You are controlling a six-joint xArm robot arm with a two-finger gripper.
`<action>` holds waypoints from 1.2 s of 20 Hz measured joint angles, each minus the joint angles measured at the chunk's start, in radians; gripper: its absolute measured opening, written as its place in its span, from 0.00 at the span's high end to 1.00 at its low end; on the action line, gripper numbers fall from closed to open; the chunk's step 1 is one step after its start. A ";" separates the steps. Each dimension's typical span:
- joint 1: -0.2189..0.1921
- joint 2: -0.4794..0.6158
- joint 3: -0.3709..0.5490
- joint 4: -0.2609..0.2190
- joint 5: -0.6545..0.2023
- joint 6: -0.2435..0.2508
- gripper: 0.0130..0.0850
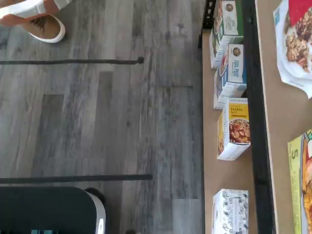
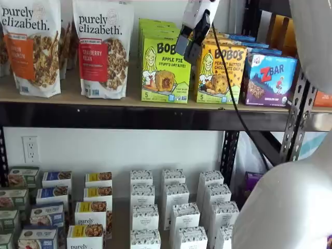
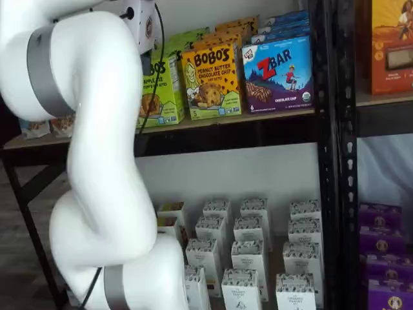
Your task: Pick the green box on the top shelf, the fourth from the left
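Observation:
The green box (image 2: 165, 72) stands upright on the top shelf (image 2: 129, 117), a lime carton marked Bobo's Apple Pie with more green cartons behind it. In the other shelf view the green box (image 3: 161, 87) is partly covered by my white arm. My gripper (image 2: 189, 45) hangs from the top edge in a shelf view, in front of the box's upper right corner. Its two black fingers show a gap and hold nothing. The wrist view looks down past the shelf's black beam (image 1: 257, 122) and catches a lime edge of the green box (image 1: 296, 185).
Right of the green box stand a yellow-orange Bobo's box (image 2: 222, 72) and a blue ZBar box (image 2: 270, 78); granola bags (image 2: 104, 46) stand to its left. Several small cartons (image 2: 176, 212) fill the lower shelf. My white arm (image 3: 97, 161) fills the foreground.

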 joint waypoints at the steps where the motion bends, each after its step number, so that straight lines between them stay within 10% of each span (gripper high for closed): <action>1: 0.005 -0.008 0.009 -0.015 -0.017 0.002 0.00; 24: -0.038 0.043 -0.064 0.107 -0.056 -0.013 0.00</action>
